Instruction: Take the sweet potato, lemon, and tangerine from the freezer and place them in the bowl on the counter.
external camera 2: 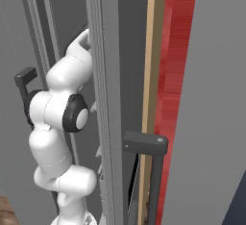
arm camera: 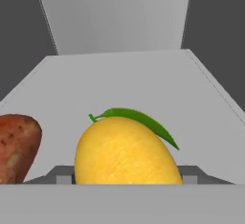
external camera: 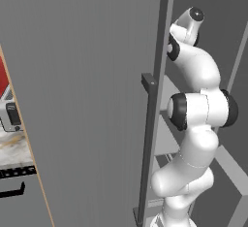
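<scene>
The lemon (arm camera: 127,151), bright yellow with a green leaf, lies on a grey freezer shelf (arm camera: 124,79) right in front of the hand. My gripper (arm camera: 127,177) has a fingertip pressed against each side of it. The reddish-brown sweet potato (arm camera: 16,146) rests on the same shelf just left of the lemon, apart from it. The arm (external camera: 198,105) reaches up past the open freezer door (external camera: 97,100) into the freezer. A strip of the marble counter (external camera: 14,148) shows at far left. The tangerine and the bowl are out of view.
The door's long grey bar handle (external camera: 147,143) stands close to the arm's left. A toaster (external camera: 10,115) sits on the counter beyond the door. The shelf is a flat board with no side walls close to the hand.
</scene>
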